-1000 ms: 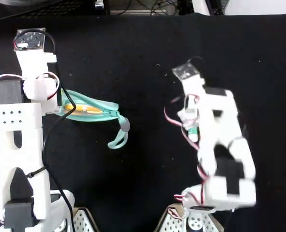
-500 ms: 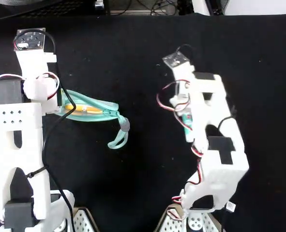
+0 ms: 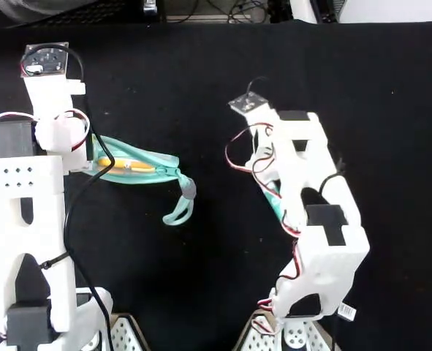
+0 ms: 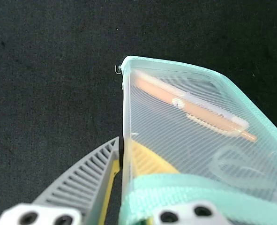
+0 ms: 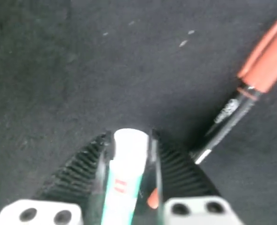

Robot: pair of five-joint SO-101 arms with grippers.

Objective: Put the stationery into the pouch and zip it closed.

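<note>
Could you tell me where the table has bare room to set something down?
Bare cloth runs along the far side and right of the right arm. A narrower gap lies between the pouch and that arm. Crowded around the left arm holding the pouch.

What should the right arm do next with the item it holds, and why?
Probably carry it across to the zipper end of the pouch. The right gripper is shut on a white stick, well apart from the pouch, which the left gripper holds by its other end.
</note>
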